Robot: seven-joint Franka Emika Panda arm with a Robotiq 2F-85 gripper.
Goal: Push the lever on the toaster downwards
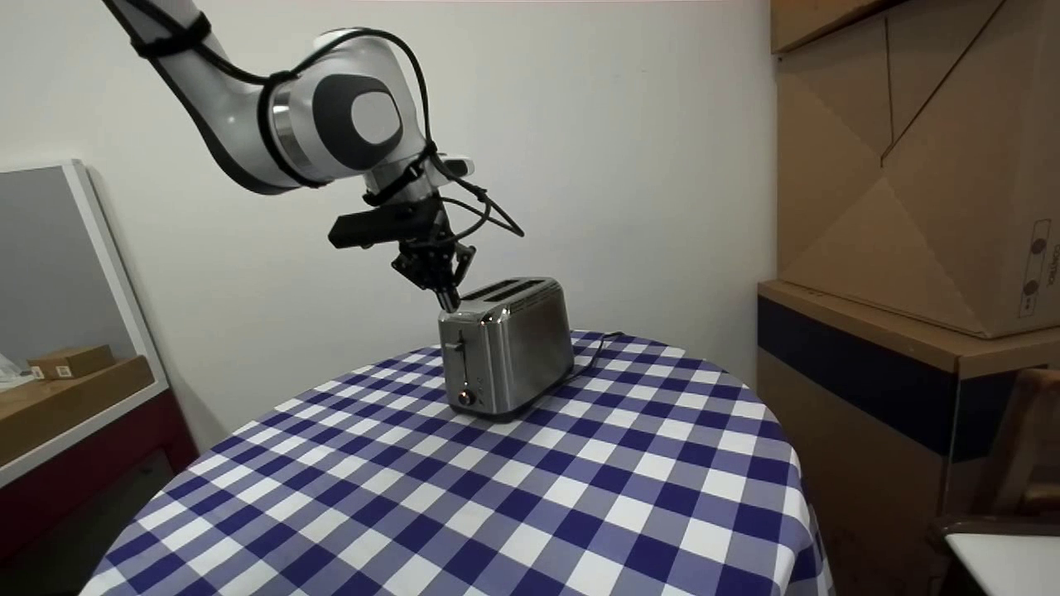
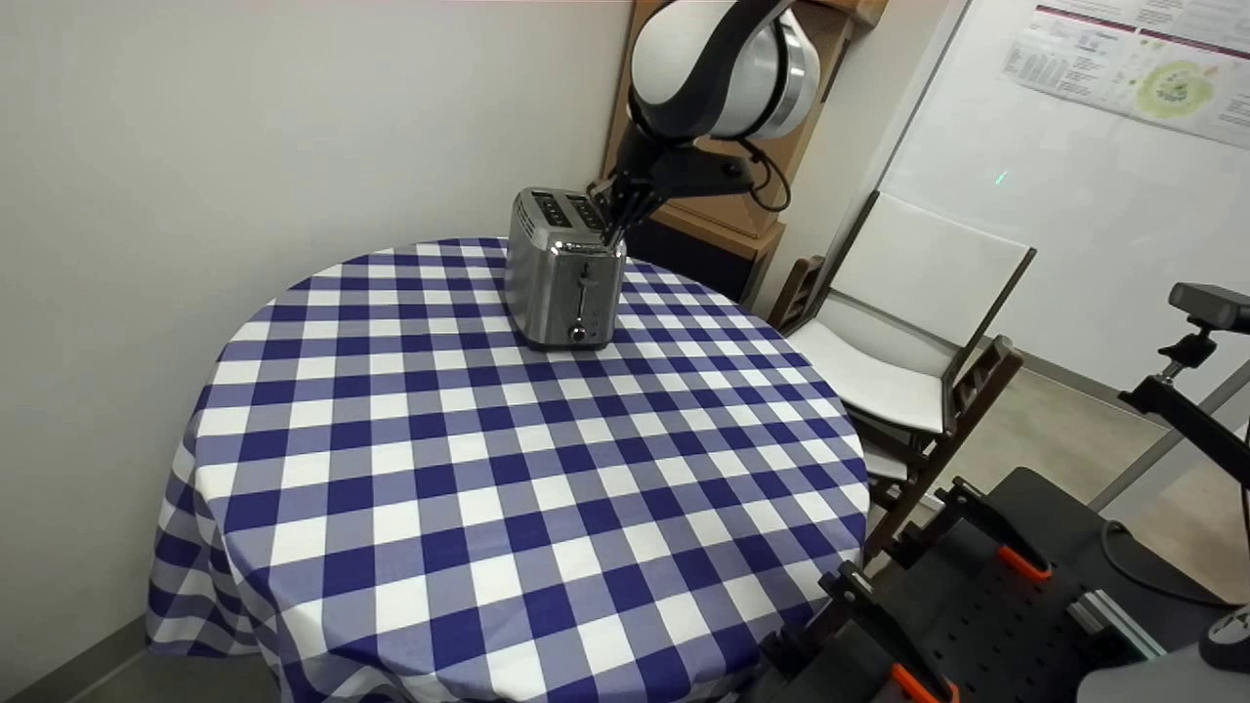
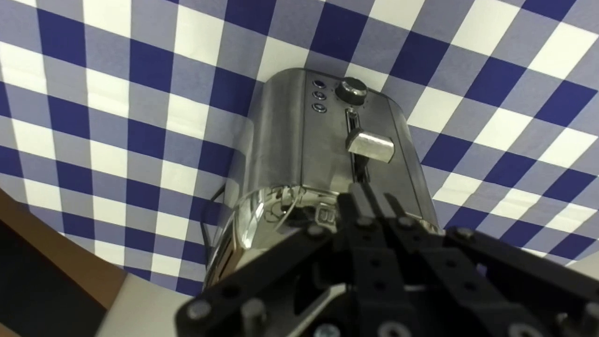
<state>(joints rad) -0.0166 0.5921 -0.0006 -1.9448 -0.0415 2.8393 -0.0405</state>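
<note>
The brushed-silver toaster [image 1: 534, 352] stands upright on the table in both exterior views, its slotted top facing up [image 2: 542, 283]. Its lever [image 1: 455, 345] sticks out of the slot in the end face, in the upper part of that face [image 2: 587, 282]. In the wrist view the lever [image 3: 371, 146] shows plainly, with a knob [image 3: 352, 91] beyond it. My gripper [image 1: 448, 303] points down at the toaster's top front edge, above the lever [image 2: 612, 239]. Its fingers [image 3: 372, 199] are together with nothing between them. They look apart from the lever; whether they touch the top edge I cannot tell.
The round table has a blue-and-white checked cloth [image 1: 497, 497]. A dark cord [image 1: 598, 352] runs behind the toaster. A wall stands close behind the table. Cardboard boxes [image 1: 911, 190] stand beside it. A white chair [image 2: 908, 283] and a black clamp-fitted stand [image 2: 1006, 586] are nearby.
</note>
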